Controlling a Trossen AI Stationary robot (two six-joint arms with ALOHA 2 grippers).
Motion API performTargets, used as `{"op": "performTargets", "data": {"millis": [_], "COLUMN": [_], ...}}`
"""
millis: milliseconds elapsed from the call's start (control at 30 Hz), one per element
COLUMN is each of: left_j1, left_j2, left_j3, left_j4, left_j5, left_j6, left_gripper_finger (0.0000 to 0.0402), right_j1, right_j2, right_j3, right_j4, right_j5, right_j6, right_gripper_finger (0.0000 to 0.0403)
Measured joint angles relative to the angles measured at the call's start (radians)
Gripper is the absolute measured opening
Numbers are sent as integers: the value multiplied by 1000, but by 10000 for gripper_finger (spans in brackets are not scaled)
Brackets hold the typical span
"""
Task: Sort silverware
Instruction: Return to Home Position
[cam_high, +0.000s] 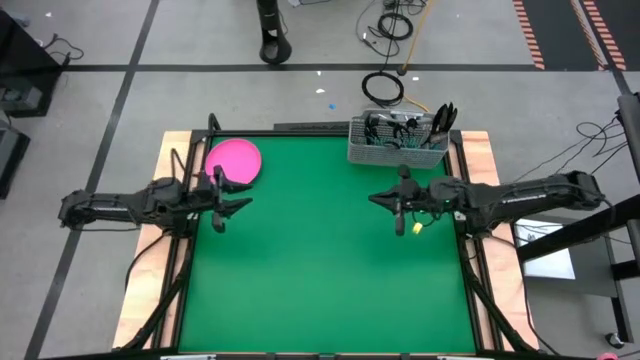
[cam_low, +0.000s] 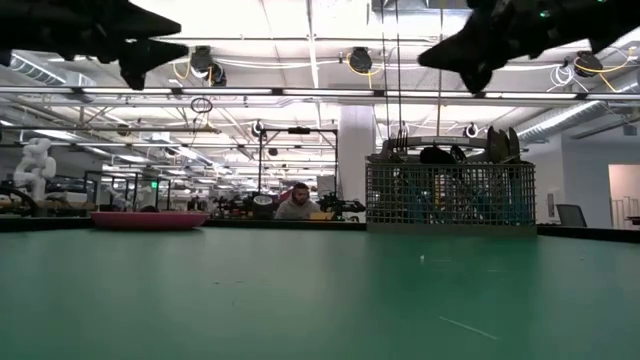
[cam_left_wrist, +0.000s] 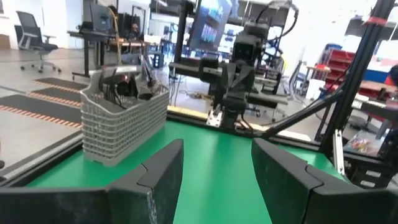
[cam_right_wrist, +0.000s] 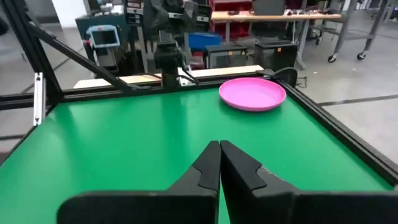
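The silverware (cam_high: 438, 122) stands upright in a silver mesh caddy (cam_high: 397, 145) at the table's far right edge; dark handles and tips (cam_low: 495, 145) stick out of its top (cam_left_wrist: 124, 84). My left gripper (cam_high: 224, 204) hovers open above the table's left side, near the pink plate (cam_high: 233, 160), with nothing between its fingers (cam_left_wrist: 217, 149). My right gripper (cam_high: 396, 206) hovers shut above the right side, in front of the caddy, and holds nothing (cam_right_wrist: 219, 149). Both grippers are well above the green mat in the low view, the left (cam_low: 140, 55) and the right (cam_low: 470, 62).
The pink plate (cam_right_wrist: 252, 93) lies on the mat at the far left. The green mat (cam_high: 320, 270) between and in front of the arms carries nothing. Black frame rails (cam_high: 470, 260) run along the table's edges. A person (cam_low: 298, 202) sits in the room beyond the far edge.
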Motion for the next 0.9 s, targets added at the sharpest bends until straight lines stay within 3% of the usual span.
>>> {"op": "performTargets", "data": {"millis": [267,433,900], "left_j1": [0,0,0], "left_j2": [-168,-227,-334], "left_j3": [0,0,0], "left_j4": [-126,-178,-257], "left_j5": [-4,-11,-21], "left_j6": [-1,-2,3], "left_gripper_finger": [192,192,192], "right_j1": [-2,-1,-1], "right_j2": [-226,-376,-660], "right_j3": [-249,-371,-399], "right_j4": [88,98,-170], "right_j5": [76,70,61], "right_j6": [83,141,118], "right_gripper_finger": [0,0,0]}}
